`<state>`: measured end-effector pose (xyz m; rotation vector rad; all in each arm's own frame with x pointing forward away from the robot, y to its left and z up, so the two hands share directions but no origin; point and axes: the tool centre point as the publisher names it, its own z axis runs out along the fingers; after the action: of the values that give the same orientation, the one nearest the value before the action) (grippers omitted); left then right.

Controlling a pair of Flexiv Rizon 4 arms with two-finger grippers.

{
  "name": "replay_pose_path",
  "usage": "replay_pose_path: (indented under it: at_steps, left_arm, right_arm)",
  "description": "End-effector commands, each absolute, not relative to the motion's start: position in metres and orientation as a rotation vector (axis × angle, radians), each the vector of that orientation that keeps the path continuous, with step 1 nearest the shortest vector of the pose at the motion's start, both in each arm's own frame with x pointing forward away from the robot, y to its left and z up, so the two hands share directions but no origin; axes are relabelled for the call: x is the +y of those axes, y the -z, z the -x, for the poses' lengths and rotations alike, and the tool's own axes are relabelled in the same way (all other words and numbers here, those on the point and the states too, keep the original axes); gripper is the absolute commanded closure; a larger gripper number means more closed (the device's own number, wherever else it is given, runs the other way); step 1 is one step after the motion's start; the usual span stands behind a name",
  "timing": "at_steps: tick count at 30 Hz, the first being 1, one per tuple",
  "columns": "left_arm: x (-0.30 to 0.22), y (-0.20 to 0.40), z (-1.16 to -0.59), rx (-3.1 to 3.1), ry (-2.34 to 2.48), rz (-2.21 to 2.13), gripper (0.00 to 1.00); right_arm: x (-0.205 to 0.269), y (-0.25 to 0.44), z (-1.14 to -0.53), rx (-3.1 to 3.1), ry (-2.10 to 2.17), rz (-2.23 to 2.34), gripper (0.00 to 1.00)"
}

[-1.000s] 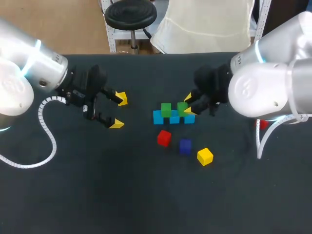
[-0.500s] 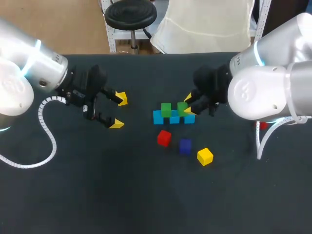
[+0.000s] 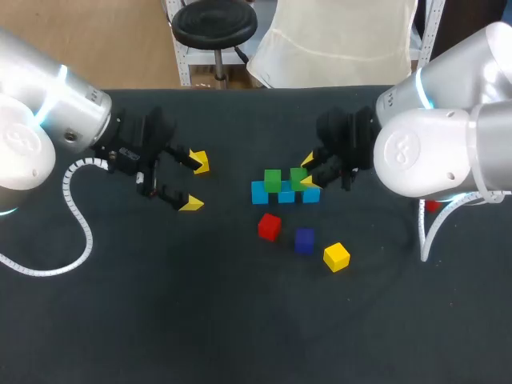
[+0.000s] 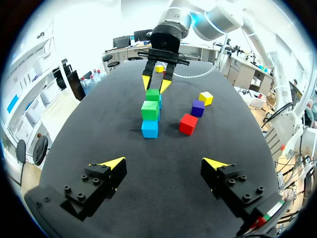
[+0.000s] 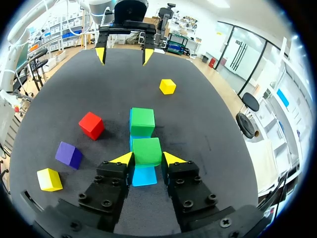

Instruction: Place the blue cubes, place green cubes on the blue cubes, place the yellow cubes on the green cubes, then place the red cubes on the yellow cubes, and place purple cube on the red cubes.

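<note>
the right end effector is pinching the green cube on two opposite side faces, parted only by its width, and that cube is sitting on the row of blue cubes beside the other green cube. the left end effector is hanging wide open and empty over the surface, well apart from the stack. the yellow cube is lying loose near the red cube and purple cube. these blocks are looking light, rigid and smooth, so squeezing flat opposite sides squarely is seeming wisest.
</note>
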<state>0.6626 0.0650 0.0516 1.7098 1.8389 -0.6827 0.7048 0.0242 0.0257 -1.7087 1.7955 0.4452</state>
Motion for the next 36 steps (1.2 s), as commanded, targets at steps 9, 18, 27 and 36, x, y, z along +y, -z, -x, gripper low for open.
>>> replay_pose_path:
  at_steps: [9, 18, 27, 36]
  left_arm:
    - [0.0663, -0.0508, -0.6616, 1.832, 0.682, -1.708, 0.0]
    - [0.0663, -0.0508, -0.6616, 1.832, 0.682, -1.708, 0.0]
    - [0.0663, -0.0508, -0.6616, 1.832, 0.682, -1.708, 0.0]
    - [0.0663, -0.0508, -0.6616, 1.832, 0.682, -1.708, 0.0]
  right_arm:
    - [0.0232, -0.0258, -0.706, 1.796, -0.455, 1.699, 1.0]
    - [0.0225, -0.0253, -0.7063, 1.801, -0.457, 1.695, 0.99]
    - [0.0226, -0.025, -0.7057, 1.802, -0.458, 1.695, 0.92]
    - [0.0221, -0.0245, -0.7064, 1.811, -0.463, 1.689, 0.78]
